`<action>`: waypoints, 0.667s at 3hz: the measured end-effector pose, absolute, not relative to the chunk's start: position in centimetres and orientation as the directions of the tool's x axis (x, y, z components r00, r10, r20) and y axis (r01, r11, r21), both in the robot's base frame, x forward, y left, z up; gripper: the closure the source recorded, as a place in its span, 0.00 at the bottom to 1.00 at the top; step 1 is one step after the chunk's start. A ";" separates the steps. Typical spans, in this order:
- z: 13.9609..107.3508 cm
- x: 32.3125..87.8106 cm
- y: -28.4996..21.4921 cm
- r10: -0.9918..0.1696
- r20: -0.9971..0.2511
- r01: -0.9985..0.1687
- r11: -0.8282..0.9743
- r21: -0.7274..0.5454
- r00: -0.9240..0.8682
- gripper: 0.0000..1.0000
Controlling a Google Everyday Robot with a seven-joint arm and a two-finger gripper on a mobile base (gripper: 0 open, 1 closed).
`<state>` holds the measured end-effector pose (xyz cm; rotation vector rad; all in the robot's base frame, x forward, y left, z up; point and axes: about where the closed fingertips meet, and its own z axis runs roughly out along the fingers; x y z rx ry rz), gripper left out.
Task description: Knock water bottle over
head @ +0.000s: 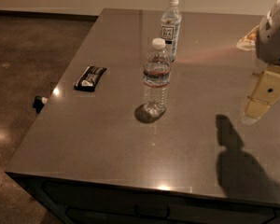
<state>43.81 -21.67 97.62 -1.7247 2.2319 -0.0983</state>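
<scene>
The water bottle (157, 77) stands upright near the middle of the grey table (107, 139). It is clear and ribbed, with a white cap and a reddish-and-blue band round its middle. My gripper (258, 107) hangs at the right edge of the view, above the table, well to the right of the bottle and apart from it. Its yellowish fingers point down and to the left.
A slimmer bottle (170, 28) with a white square label stands upright behind the water bottle. A dark snack packet (90, 78) lies flat to the left. A pale gripper finger hangs at the far right. The table's left and front edges drop to the floor.
</scene>
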 end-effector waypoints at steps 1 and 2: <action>97.6 43.8 -21.7 -0.953 -0.207 -0.931 0.270 -0.246 -0.221 0.00; 97.0 45.2 -20.3 -0.933 -0.279 -0.935 0.287 -0.207 -0.225 0.00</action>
